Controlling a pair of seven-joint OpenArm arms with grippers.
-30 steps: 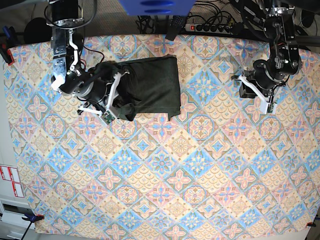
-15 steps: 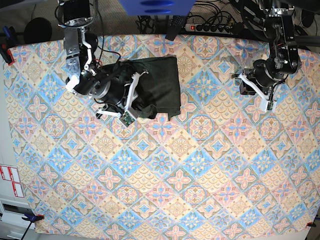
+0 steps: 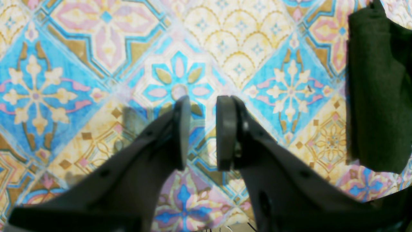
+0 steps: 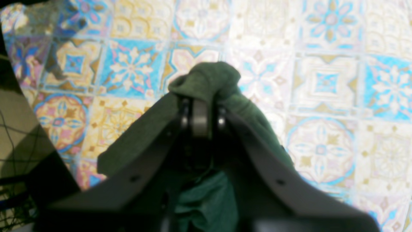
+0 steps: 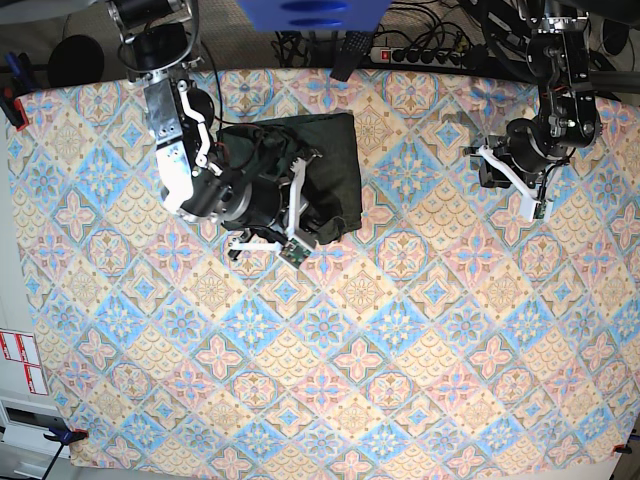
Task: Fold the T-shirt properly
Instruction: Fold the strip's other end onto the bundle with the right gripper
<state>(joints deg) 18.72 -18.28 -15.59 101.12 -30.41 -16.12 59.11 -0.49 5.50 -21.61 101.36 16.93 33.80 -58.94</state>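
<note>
The dark green T-shirt (image 5: 335,160) lies bunched at the back left of the patterned table. My right gripper (image 5: 318,218) hovers over its near right part, shut on a fold of the cloth. In the right wrist view the gripper (image 4: 200,119) pinches that fabric (image 4: 206,80), which bulges over the fingertips and hangs beneath. My left gripper (image 5: 490,178) sits far to the right, apart from the shirt. The left wrist view has it (image 3: 201,132) open by a narrow gap with nothing between the pads, and the shirt's edge (image 3: 376,96) at the far right.
A colourful tiled cloth (image 5: 380,350) covers the table. A power strip (image 5: 420,55) and cables lie at the front left corner, and a blue object is at the back edge. A red clamp (image 5: 10,100) grips the left edge.
My right arm has swept to the right across the shirt, dragging the pinched fold over the garment's body. The left arm has stayed still.
</note>
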